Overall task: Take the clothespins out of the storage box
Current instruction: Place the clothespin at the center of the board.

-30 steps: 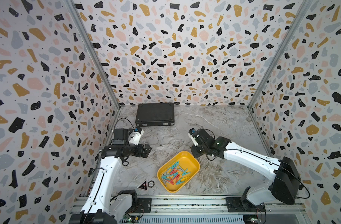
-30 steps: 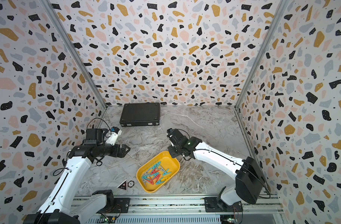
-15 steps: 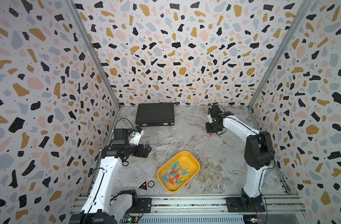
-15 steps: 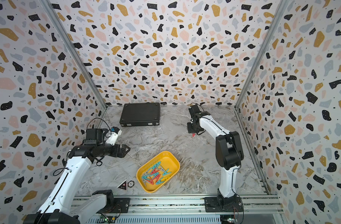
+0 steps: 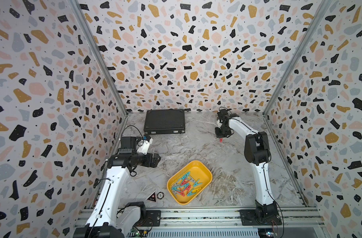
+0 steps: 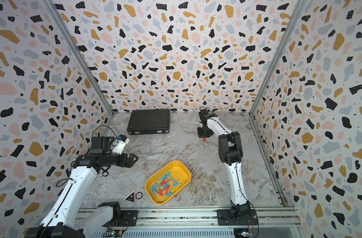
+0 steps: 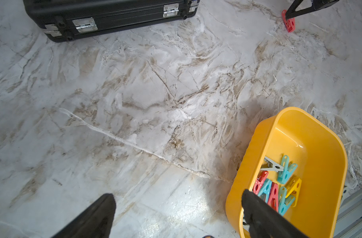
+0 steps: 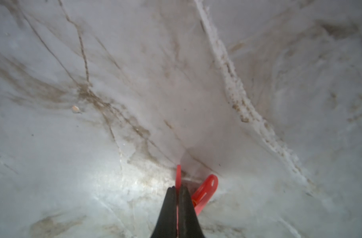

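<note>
Resting the red clothespin (image 8: 204, 191) on the desk (image 5: 196, 148) before the right gripper (image 8: 177, 188), jaws clamped on it, lets go should avoid a bounce; the left gripper (image 7: 178, 197) holds its jaws agape.

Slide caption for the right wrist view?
Right gripper shut on a red clothespin over the marble table.

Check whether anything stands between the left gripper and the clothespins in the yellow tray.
Nothing visible does. Only bare table lies between the open left gripper and the tray; its low near wall borders the clothespins, which lie uncovered.
</note>
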`<state>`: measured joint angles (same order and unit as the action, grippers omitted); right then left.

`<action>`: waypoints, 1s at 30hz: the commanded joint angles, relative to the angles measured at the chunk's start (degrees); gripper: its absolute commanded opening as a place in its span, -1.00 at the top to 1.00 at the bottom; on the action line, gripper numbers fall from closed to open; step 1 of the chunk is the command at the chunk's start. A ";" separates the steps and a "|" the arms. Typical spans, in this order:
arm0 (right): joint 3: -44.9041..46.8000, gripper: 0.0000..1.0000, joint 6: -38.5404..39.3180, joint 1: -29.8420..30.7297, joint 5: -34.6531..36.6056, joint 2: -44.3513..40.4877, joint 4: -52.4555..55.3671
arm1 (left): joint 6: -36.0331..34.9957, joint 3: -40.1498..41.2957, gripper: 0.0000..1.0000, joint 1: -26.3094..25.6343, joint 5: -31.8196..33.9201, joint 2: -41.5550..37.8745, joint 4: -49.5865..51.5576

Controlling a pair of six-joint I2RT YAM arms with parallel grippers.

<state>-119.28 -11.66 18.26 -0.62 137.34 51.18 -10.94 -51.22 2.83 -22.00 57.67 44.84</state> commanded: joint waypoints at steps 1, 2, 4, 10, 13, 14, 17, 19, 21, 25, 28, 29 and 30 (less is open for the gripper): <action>-4.63 0.92 0.93 -0.16 0.02 2.14 4.95 | -0.60 0.68 -0.99 -0.19 -0.94 -0.01 -0.50; -5.80 0.81 0.72 -0.16 -0.37 2.61 5.52 | -0.62 0.67 -1.00 -0.20 -0.94 -0.01 -0.49; -6.24 0.62 0.28 -0.16 -0.74 2.30 5.68 | -0.73 0.68 -0.99 -0.19 -0.90 -0.03 -0.59; -6.53 0.23 0.32 -0.16 -2.15 -1.56 5.60 | -0.67 0.68 -0.99 -0.19 -1.06 -0.19 -0.37; -6.76 0.09 0.73 -0.16 -2.78 -4.41 5.85 | -0.75 0.67 -0.99 -0.19 -1.15 -0.19 -0.33; -6.80 0.06 1.00 -0.16 -3.13 -5.50 5.81 | -0.66 0.68 -0.99 -0.19 -1.24 -0.19 -0.28; -6.91 0.00 1.35 -0.14 -3.11 -8.67 6.06 | -0.75 0.66 -1.00 -0.19 -1.25 -0.20 -0.23; -6.75 -0.01 1.28 -0.16 -3.11 -10.59 6.62 | -0.75 0.59 -1.00 -0.19 -1.29 -0.28 -0.19; -6.06 -0.01 0.90 -0.16 -3.31 -12.78 7.26 | -0.75 0.62 -0.99 -0.19 -1.29 -0.30 -0.26; 1.73 -0.01 -0.60 0.23 -4.57 -20.35 7.01 | -0.76 0.68 -0.99 -0.19 -1.04 -0.36 -0.32; 14.17 0.02 -1.47 1.26 -5.79 -30.00 3.76 | -0.74 0.68 -1.00 -0.19 -0.85 -0.41 -0.33; 19.10 0.03 -2.04 1.86 -5.59 -33.95 2.29 | -0.70 0.67 -1.00 -0.19 -0.78 -0.54 -0.37; 23.30 0.03 -2.53 2.52 -5.66 -37.30 1.17 | -0.71 0.66 -1.00 -0.19 -0.81 -0.51 -0.52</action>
<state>-103.55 -12.40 19.11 -5.15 107.11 53.15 -10.96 -51.22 2.81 -22.02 57.65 44.93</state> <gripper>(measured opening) 0.486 0.997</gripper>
